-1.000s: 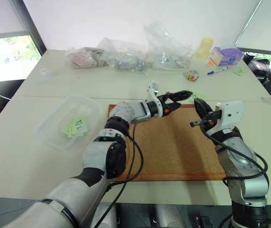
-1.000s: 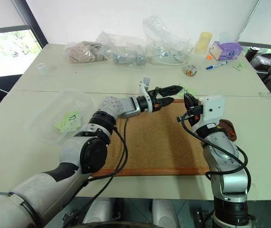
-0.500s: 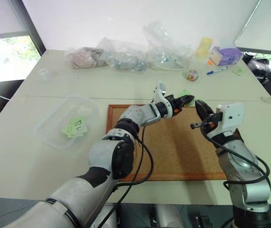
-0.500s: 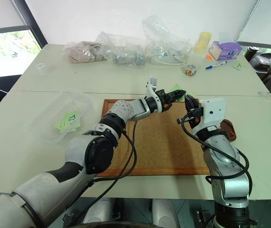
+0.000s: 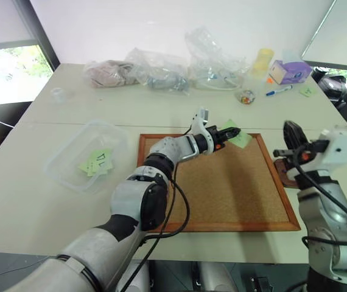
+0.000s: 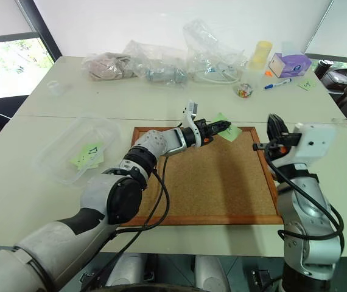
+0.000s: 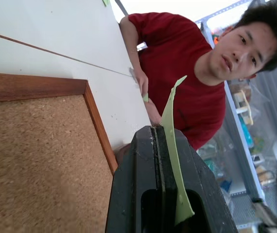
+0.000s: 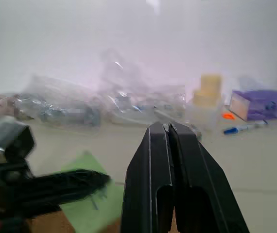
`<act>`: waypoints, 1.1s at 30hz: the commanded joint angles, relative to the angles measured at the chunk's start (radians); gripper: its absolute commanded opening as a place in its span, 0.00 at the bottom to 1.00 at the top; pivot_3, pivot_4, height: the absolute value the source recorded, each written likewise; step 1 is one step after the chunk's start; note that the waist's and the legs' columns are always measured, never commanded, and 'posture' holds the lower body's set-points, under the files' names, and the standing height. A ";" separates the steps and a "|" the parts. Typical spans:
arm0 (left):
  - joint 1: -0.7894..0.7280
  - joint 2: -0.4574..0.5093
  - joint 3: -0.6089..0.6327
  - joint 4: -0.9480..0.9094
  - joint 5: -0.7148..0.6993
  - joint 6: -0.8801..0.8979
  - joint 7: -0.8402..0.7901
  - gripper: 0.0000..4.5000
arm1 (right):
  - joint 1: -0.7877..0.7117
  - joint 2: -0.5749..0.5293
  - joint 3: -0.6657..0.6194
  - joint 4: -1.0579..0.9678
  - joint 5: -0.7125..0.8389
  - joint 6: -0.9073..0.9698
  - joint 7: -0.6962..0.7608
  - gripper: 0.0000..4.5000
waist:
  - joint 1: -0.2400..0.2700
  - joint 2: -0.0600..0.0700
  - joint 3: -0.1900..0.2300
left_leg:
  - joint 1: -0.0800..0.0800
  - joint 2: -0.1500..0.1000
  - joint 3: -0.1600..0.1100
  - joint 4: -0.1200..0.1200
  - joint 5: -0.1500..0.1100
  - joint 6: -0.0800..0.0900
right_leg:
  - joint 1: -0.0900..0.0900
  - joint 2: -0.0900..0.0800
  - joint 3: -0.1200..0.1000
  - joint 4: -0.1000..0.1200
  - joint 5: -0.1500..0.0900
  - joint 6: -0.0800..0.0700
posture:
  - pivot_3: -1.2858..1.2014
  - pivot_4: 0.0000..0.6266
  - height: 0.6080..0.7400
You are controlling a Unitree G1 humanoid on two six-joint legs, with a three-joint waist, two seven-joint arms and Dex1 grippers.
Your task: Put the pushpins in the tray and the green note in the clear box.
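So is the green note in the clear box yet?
Out. The left pincer is shut on the green note at the cork board's far edge; the clear box sits apart.

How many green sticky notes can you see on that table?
At least 3: one pale-green square sticky note pinched in the left gripper, one inside the clear plastic box, one far right near the blue pen. More may be stacked in the box.

Clear box [image 5: 85, 155] left of cork board [image 5: 222, 182]

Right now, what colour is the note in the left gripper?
Pale green; the green note shows close up in the left wrist view.
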 commanded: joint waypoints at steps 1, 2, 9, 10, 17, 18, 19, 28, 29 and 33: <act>0.046 -0.011 -0.140 -0.187 0.047 0.073 -0.136 0.02 | 0.055 -0.026 -0.064 0.051 -0.064 0.009 -0.039 0.00 | -0.001 0.000 0.000 | 0.000 0.000 0.000 0.000 0.000 0.000 | 0.000 0.000 0.000 0.000 0.000 0.000 | 0.52 0.24 0.98; 0.082 -0.011 -0.188 -0.262 0.053 0.100 -0.169 0.02 | 0.067 -0.030 -0.068 0.076 -0.078 0.009 -0.043 0.00 | -0.001 0.000 0.000 | 0.000 0.000 0.000 0.000 0.000 0.000 | 0.000 0.000 0.000 0.000 0.000 -0.001 | 0.52 0.24 0.98; 0.328 0.005 -0.419 -0.744 0.020 0.264 -0.225 0.02 | 0.069 -0.059 -0.057 0.262 -0.099 0.026 -0.004 0.00 | -0.007 0.002 -0.001 | 0.001 0.001 0.001 0.000 0.000 0.000 | 0.000 0.001 0.002 0.001 -0.001 -0.002 | 0.52 0.24 0.98; 0.344 0.005 -0.425 -0.772 0.014 0.274 -0.215 0.02 | 0.064 -0.062 -0.057 0.278 -0.095 0.033 -0.001 0.00 | -0.006 0.002 -0.001 | 0.001 0.001 0.001 0.000 0.000 0.000 | 0.000 0.001 0.002 0.001 -0.001 -0.002 | 0.52 0.24 0.98; 0.382 -0.001 -0.418 -0.826 -0.016 0.295 -0.144 0.02 | 0.022 -0.067 -0.065 0.372 -0.082 0.034 0.034 0.00 | -0.002 0.002 -0.001 | 0.001 0.001 0.000 0.000 0.000 0.000 | 0.000 0.000 0.002 0.001 0.000 -0.001 | 0.52 0.24 0.98; 0.384 0.001 -0.420 -0.831 -0.021 0.296 -0.141 0.01 | 0.016 -0.067 -0.069 0.381 -0.078 0.034 0.039 0.06 | -0.002 0.002 -0.001 | 0.001 0.001 0.000 0.000 0.000 0.000 | 0.000 0.000 0.002 0.001 0.000 -0.001 | 0.52 0.24 0.98; 0.386 0.005 -0.423 -0.834 -0.024 0.297 -0.138 0.00 | 0.011 -0.069 -0.072 0.390 -0.076 0.034 0.043 0.14 | -0.002 0.002 -0.001 | 0.001 0.001 0.000 0.000 0.000 0.000 | 0.000 0.000 0.002 0.001 0.000 -0.001 | 0.52 0.24 0.98; 0.386 0.014 -0.430 -0.828 -0.039 0.290 -0.125 0.00 | 0.009 -0.067 -0.090 0.396 -0.071 0.021 0.044 0.99 | -0.003 0.002 -0.001 | 0.001 0.001 0.000 0.000 0.000 0.000 | 0.000 0.000 0.002 0.001 0.000 -0.001 | 0.52 0.24 0.98; 0.386 0.013 -0.431 -0.827 -0.040 0.289 -0.126 0.00 | 0.010 -0.064 -0.094 0.391 -0.067 0.018 0.043 0.99 | -0.003 0.002 -0.001 | 0.001 0.001 0.000 0.000 0.000 0.000 | 0.000 0.000 0.002 0.001 0.000 -0.001 | 0.52 0.24 0.98; 0.386 0.013 -0.435 -0.822 -0.040 0.284 -0.129 0.00 | 0.010 -0.054 -0.105 0.371 -0.053 0.004 0.041 0.99 | -0.003 0.002 -0.001 | 0.001 0.001 0.000 0.000 0.000 0.000 | 0.000 0.000 0.002 0.001 0.000 -0.001 | 0.52 0.24 0.98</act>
